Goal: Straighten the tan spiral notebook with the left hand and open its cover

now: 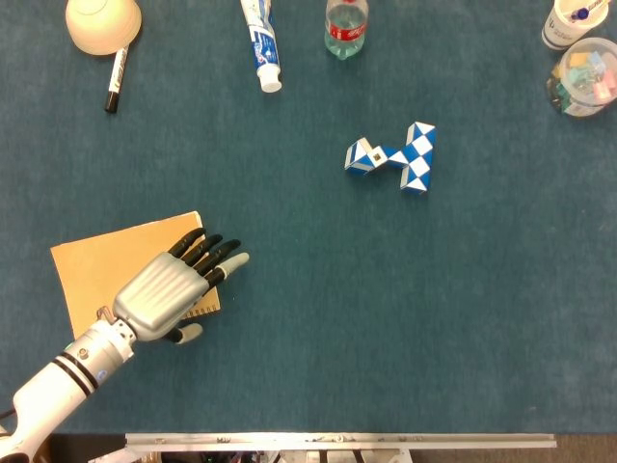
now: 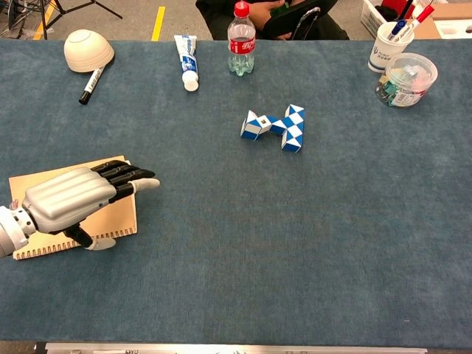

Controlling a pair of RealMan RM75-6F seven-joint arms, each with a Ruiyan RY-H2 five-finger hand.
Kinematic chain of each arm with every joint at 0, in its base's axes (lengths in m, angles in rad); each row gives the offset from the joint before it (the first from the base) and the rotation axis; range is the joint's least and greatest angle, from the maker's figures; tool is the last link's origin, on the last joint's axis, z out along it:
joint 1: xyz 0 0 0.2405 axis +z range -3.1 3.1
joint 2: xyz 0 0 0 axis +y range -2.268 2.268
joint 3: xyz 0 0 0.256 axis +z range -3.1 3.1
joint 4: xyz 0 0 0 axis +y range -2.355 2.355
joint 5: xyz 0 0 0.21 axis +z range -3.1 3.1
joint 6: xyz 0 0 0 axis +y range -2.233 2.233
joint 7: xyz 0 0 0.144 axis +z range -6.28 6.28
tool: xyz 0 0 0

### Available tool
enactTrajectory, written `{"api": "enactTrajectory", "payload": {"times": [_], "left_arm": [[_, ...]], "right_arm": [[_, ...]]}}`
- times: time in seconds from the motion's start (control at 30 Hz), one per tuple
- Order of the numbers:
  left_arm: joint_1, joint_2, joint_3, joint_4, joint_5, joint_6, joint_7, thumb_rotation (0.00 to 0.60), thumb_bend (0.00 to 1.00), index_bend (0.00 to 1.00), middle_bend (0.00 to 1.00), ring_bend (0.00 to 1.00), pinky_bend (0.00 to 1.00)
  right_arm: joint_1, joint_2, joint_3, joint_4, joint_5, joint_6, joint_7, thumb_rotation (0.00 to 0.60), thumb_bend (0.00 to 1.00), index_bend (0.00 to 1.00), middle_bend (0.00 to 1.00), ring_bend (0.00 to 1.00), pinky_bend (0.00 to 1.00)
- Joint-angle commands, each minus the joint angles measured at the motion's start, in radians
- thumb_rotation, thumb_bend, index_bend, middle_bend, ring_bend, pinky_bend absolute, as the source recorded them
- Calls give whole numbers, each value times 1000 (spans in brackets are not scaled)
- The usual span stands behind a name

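My left arm (image 1: 58, 381) reaches in from the near left corner of the blue bench (image 1: 386, 318), forearm angled up and to the right, palm facing down. My left hand (image 1: 169, 289) lies over the right part of the tan spiral notebook (image 1: 101, 265), knuckles uppermost. My fingers (image 1: 214, 256) are stretched out nearly straight and lie close side by side, their tips passing just beyond the notebook's right edge; the thumb (image 2: 94, 243) juts out below the palm, its tip at the spiral-bound near edge. The hand grips nothing; whether the fingertips actually press on the cover or hang just above it I cannot tell.

The notebook lies closed and flat, slightly skewed to the bench edge, its wire binding along the near side and most of its left part bare behind my wrist.

Well beyond my fingertips and to their right sits a blue-and-white snake puzzle (image 1: 395, 157). Far ahead of the fingers, along the back of the bench, lie a black marker (image 1: 115, 81) and an upturned cream bowl (image 1: 102, 23), then a toothpaste tube (image 1: 261, 44) and a plastic bottle (image 1: 346, 27). At the far right corner stand a paper cup of pens (image 2: 390, 44) and a clear tub of clips (image 1: 581, 79).

My right hand is out of both views.
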Motion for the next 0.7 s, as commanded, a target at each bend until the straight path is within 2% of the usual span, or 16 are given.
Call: {"api": "enactTrajectory", "payload": {"times": [0.03,0.7], "left_arm": [[-1,-10,3,10,-16,-4,10,593,185,0,0,0,0],[-15,-67,17,57,-89,-13,32,600,185,0,0,0,0]], "right_arm": [[0,0,0,0,0,0,1,600,395,339,286,209,306],[-9,3,1,4,6,11,2,600,395,339,290,208,306]]}}
